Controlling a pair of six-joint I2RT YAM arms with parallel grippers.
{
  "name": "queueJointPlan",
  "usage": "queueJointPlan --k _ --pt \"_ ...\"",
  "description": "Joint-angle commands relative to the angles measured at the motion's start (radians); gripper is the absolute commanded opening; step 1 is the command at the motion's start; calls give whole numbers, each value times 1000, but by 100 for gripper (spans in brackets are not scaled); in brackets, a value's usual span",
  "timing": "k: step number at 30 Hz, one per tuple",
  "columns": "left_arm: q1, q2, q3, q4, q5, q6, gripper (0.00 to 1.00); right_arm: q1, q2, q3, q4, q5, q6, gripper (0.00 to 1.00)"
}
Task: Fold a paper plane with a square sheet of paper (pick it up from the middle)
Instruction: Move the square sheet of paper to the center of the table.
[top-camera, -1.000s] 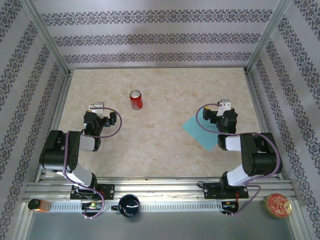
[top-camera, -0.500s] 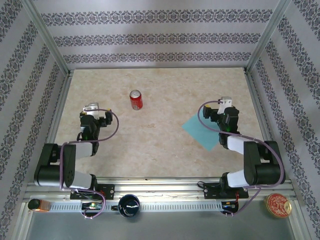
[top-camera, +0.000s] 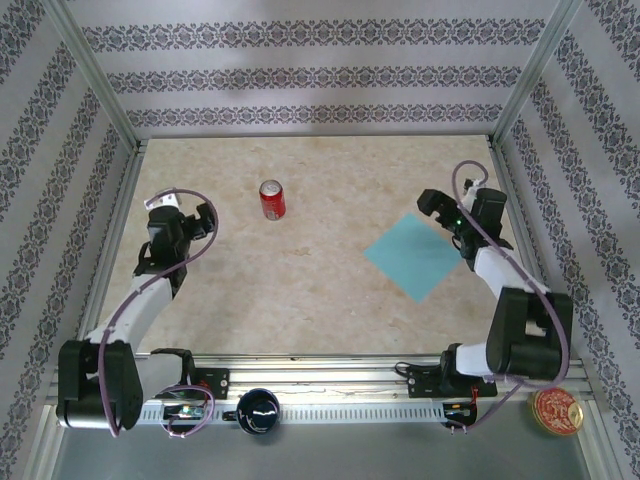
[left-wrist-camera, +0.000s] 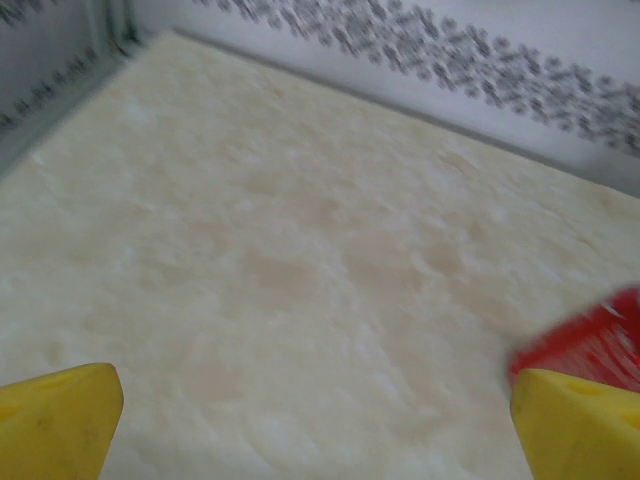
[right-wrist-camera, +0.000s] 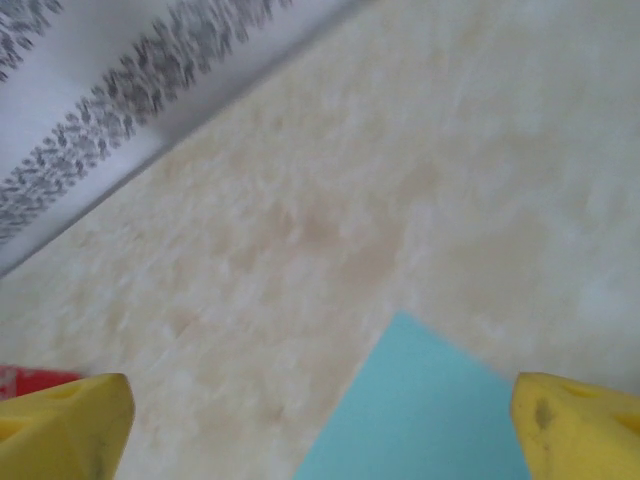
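No fold is made yet. The square sheet of paper (top-camera: 412, 257) lies flat on the desk (top-camera: 300, 290), right of the middle of the top view. The left tool (left-wrist-camera: 318, 425) and the right tool (right-wrist-camera: 320, 425) are wide open and hold nothing. Picking up and all folding are left.

The bench (top-camera: 300, 290) had a smooth, matt marbled finish. The square sheet of paper (top-camera: 412, 257) was matt. The can (top-camera: 272, 200) was glossy metal.

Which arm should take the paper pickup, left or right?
Right. The right gripper, open, is beside the square sheet of paper; the left gripper, also open, is across the table, past the red can.
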Motion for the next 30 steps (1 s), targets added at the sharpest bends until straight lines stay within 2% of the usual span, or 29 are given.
queueJointPlan --k 1,4,6,9,14,20,25,30 --pt "-2 -29 6 -193 231 -112 100 -6 99 36 -110 -280 134 89" --pt "-8 -45 24 -285 342 -109 100 -4 128 40 -162 -274 121 81" --pt "-12 -72 6 -308 371 -145 100 6 135 48 -220 -231 83 80" --pt "-21 -128 -30 -344 411 -189 100 53 140 84 -330 -136 5 80" --pt "-69 -213 -80 -356 465 -245 100 143 191 188 -569 116 -112 82" --pt "-184 -206 -75 -378 427 -265 100 187 238 199 -614 136 -139 82" --pt "-220 -177 -47 -387 431 -236 100 237 260 215 -688 159 -184 81" --pt "-252 -149 -24 -388 409 -203 100 344 269 253 -799 190 -290 82"
